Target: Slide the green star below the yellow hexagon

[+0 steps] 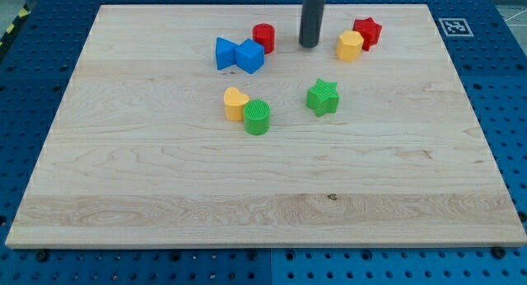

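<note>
The green star (323,97) lies near the middle of the wooden board (165,186). The yellow hexagon (349,46) sits toward the view's top right, touching the red star (367,31) behind it. The green star is below and a little to the left of the yellow hexagon, a clear gap apart. My tip (309,45) is the end of a dark rod coming down from the view's top. It stands left of the yellow hexagon and above the green star, touching neither.
A red cylinder (263,38) stands left of my tip. A blue triangle (225,53) and a blue cube (249,56) touch each other below it. A yellow heart (235,103) and a green cylinder (257,117) sit together left of the green star.
</note>
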Tool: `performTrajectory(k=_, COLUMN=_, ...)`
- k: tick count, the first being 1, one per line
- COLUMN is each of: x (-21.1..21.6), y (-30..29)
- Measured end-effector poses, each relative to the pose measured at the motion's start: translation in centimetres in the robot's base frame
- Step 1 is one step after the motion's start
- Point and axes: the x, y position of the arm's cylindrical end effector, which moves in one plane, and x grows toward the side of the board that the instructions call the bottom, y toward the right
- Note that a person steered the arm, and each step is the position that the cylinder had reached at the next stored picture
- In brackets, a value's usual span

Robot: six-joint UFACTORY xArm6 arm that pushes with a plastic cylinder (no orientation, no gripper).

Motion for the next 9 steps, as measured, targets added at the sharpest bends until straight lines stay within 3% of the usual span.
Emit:
performTrajectory(k=2, x=5.3, y=-0.7)
performTrajectory(k=4, x=13.4, y=-0.7)
performTrajectory(k=7, x=14.9, y=-0.7)
performTrajectory(k=9, x=16.5, y=4.5)
